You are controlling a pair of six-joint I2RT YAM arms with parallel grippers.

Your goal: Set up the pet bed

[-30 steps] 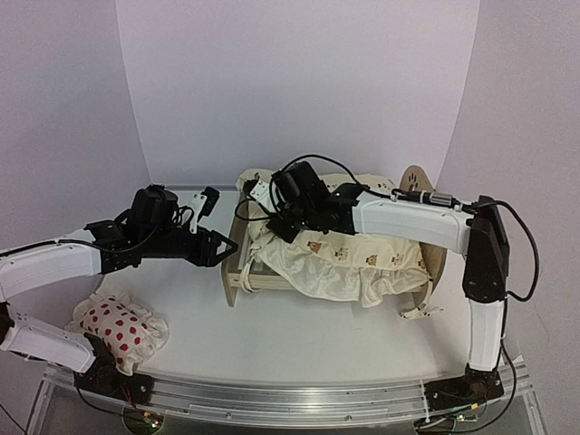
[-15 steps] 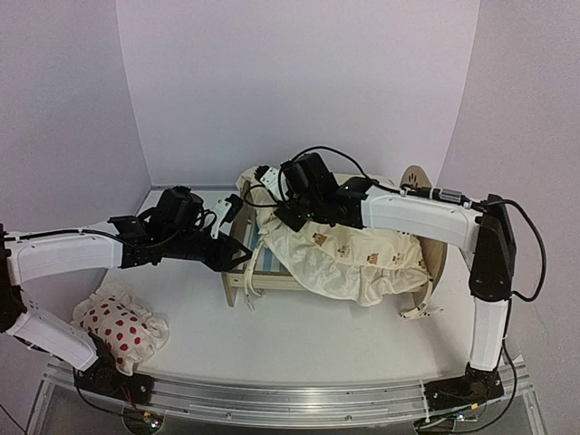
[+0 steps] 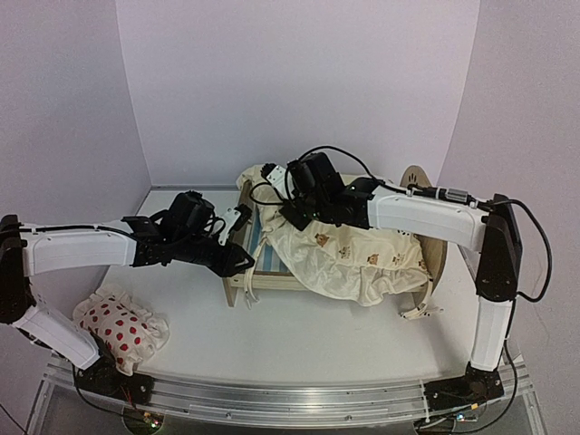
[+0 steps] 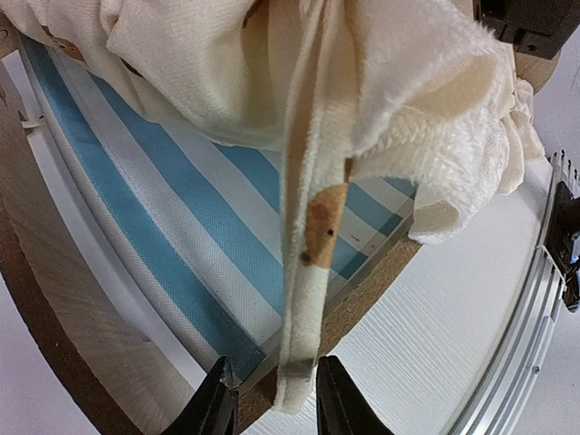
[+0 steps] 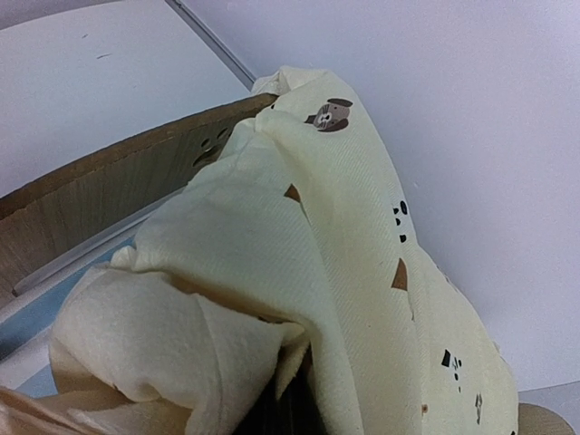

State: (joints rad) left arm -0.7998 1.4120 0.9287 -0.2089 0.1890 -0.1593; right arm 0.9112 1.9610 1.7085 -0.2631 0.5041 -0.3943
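Note:
The pet bed (image 3: pixel 272 283) is a light-wood frame with a blue-and-white striped base (image 4: pixel 163 227) and stands mid-table. A cream animal-print cushion (image 3: pixel 353 258) lies crumpled over it. My right gripper (image 3: pixel 293 216) is shut on the cushion's left end and holds it off the base. In the right wrist view the bunched cloth (image 5: pixel 299 236) hides the fingers. My left gripper (image 3: pixel 246 263) is at the bed's left end. Its jaws are open and straddle a hanging cushion tie (image 4: pixel 304 362), with a small gap on the left side.
A white pillow with red spots (image 3: pixel 118 328) lies at the front left of the table. The rounded headboard (image 3: pixel 417 181) stands at the bed's right end. Another cushion tie (image 3: pixel 419 313) trails on the table there. Lilac walls enclose the back and sides.
My left arm has reached right to the bed's left end, and its jaws have narrowed around the tie. My right gripper has shifted the cushion right, uncovering more striped base.

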